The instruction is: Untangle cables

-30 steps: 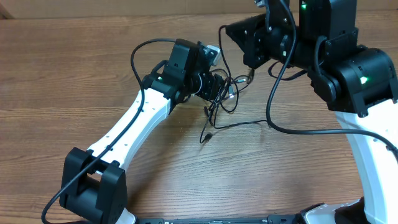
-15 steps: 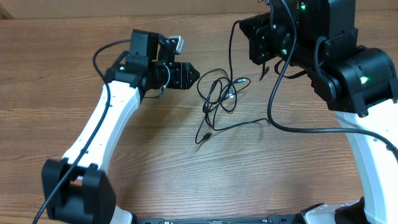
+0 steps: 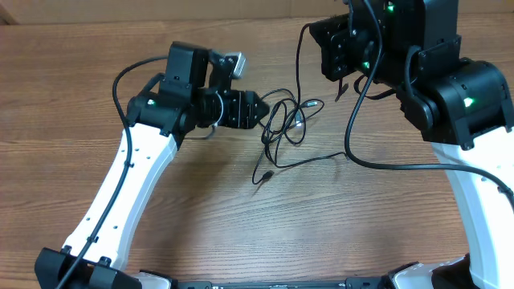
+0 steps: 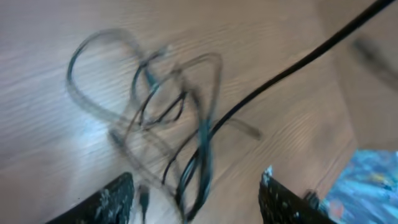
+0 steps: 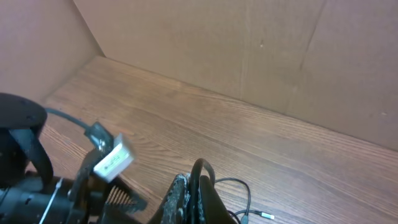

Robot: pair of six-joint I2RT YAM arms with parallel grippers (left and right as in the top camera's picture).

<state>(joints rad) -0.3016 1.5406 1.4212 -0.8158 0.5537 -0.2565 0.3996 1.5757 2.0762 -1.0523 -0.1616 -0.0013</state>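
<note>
The cables (image 3: 281,124) lie in a loose tangle on the wooden table (image 3: 201,201), just ahead of the left gripper (image 3: 259,107) — its jaws stand apart, holding nothing. The right gripper (image 5: 198,185) is closed, pinching one strand that rises from the tangle.

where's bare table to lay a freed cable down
Bare wood in front, between the left arm and right arm, below the cables; also the far-left table. Crowded around the tangle between the arms.

A wooden table (image 3: 241,225) backed by cardboard walls (image 5: 249,50).
</note>
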